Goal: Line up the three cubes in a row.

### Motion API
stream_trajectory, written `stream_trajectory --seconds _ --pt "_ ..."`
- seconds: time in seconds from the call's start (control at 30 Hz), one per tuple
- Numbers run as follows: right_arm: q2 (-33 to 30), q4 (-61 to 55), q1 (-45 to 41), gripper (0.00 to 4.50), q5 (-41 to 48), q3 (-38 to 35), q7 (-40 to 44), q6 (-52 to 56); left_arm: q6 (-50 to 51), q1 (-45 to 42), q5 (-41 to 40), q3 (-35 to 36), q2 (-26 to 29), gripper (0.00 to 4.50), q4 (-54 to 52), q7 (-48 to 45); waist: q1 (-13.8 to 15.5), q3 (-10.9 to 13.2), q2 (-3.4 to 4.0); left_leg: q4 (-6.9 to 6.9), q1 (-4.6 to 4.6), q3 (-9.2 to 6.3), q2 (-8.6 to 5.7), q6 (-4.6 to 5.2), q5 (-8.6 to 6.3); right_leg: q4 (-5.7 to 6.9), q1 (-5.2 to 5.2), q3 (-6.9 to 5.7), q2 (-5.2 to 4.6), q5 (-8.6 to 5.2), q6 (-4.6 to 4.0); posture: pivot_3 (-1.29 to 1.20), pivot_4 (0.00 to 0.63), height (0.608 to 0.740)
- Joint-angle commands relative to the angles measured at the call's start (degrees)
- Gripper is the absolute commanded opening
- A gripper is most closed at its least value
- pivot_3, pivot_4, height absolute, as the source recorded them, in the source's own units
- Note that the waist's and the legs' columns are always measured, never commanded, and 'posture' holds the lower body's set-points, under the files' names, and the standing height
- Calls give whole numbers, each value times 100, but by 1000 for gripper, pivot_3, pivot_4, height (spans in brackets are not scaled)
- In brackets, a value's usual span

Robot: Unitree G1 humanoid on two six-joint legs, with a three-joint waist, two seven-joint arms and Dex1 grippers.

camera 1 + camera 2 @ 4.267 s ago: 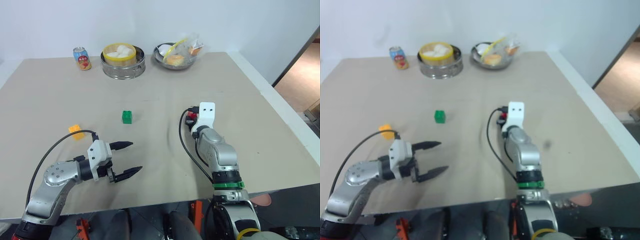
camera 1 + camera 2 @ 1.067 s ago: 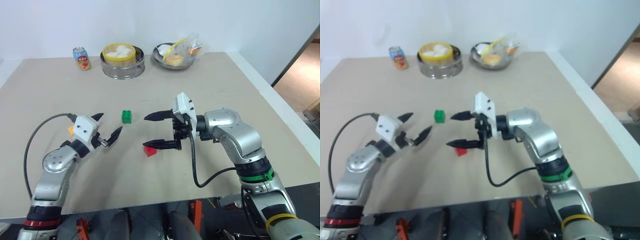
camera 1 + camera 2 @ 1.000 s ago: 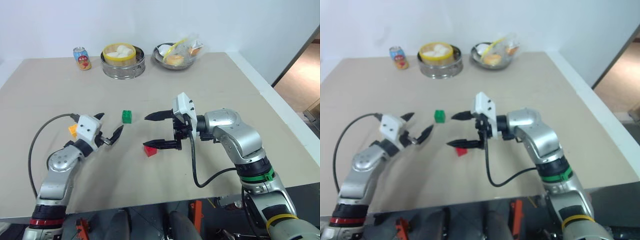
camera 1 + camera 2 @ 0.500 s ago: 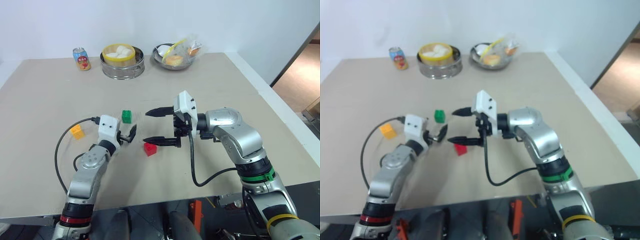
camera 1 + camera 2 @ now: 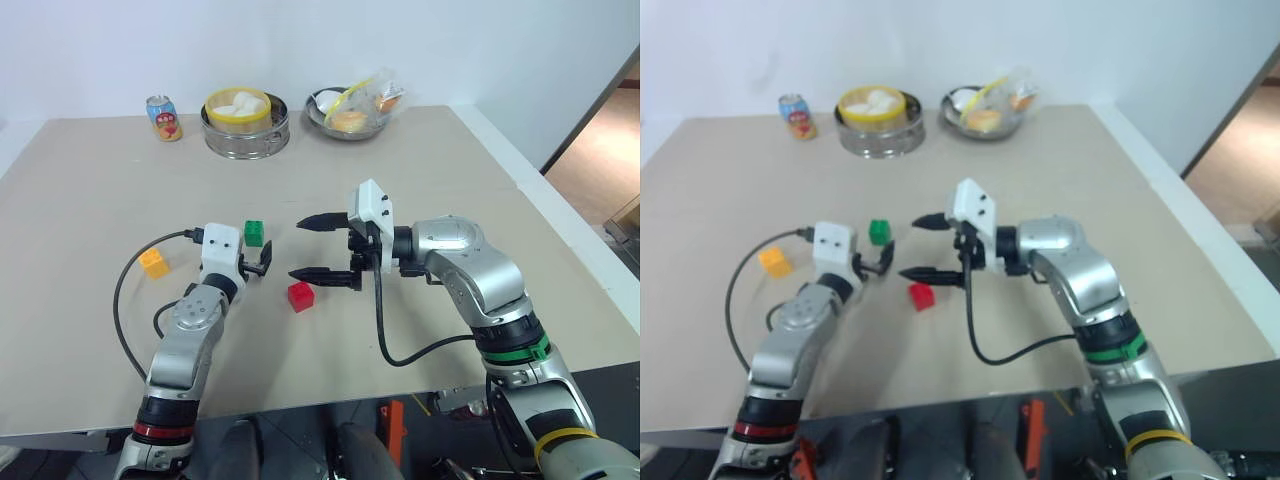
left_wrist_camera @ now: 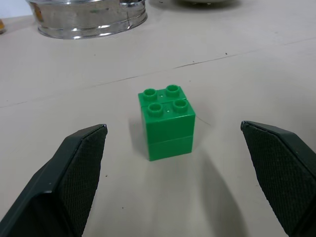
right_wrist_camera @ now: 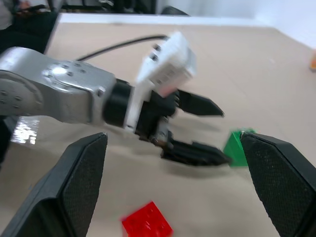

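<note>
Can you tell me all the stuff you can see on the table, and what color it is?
green cube: one, green, mid-table, just ahead of the left gripper's fingers, not held
red cube: one, red, on the table below the right gripper
orange-yellow cube: one, orange-yellow, on the left part of the table
drink can: one, printed blue and red, far left at the back
steamer: one, silver metal with a yellow rim, white food inside, at the back
bowl: one, silver, holding wrapped food, back centre
table: one, beige
left gripper: one, black fingers, open, facing the green cube
right gripper: one, black fingers, open, pointing left
</note>
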Motion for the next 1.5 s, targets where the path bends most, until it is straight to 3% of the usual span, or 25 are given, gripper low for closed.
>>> stream_trajectory --seconds 0.03,0.73,1.07,1.3,1.5 --pt "-120 27 -73 4440 -107 -180 -98 -74 -194 -147 83 56 -35 4500 -1 92 0 0 0 0 0 0 0 0 0 0 0 1 0 0 1 0 150 740" --pt "-165 -37 7 4440 -249 -182 -244 -169 -781 -922 198 111 -325 4500 1441 152 1 0 0 1 -2 0 -2 0 0 -1 -1 3 1 4 8 0 150 740" --pt "-160 -1 -16 4500 -264 -171 -231 -211 -1042 -1066 218 94 -310 1335 1692 32 1 0 0 1 -3 0 -2 0 0 -1 -1 4 1 5 10 0 150 740" --pt "-157 63 -40 4500 -290 -133 -169 -308 -1086 -1043 -205 415 210 1324 1578 -673 -8 0 0 0 -3 0 -3 0 0 -1 -3 5 3 5 10 0 150 740" --pt "-143 154 -88 4500 -331 -116 -117 -395 -1159 -850 -1117 701 1246 1324 1442 -2569 -11 0 0 -2 -3 0 -2 -1 -1 -1 -5 5 2 4 8 0 150 740"
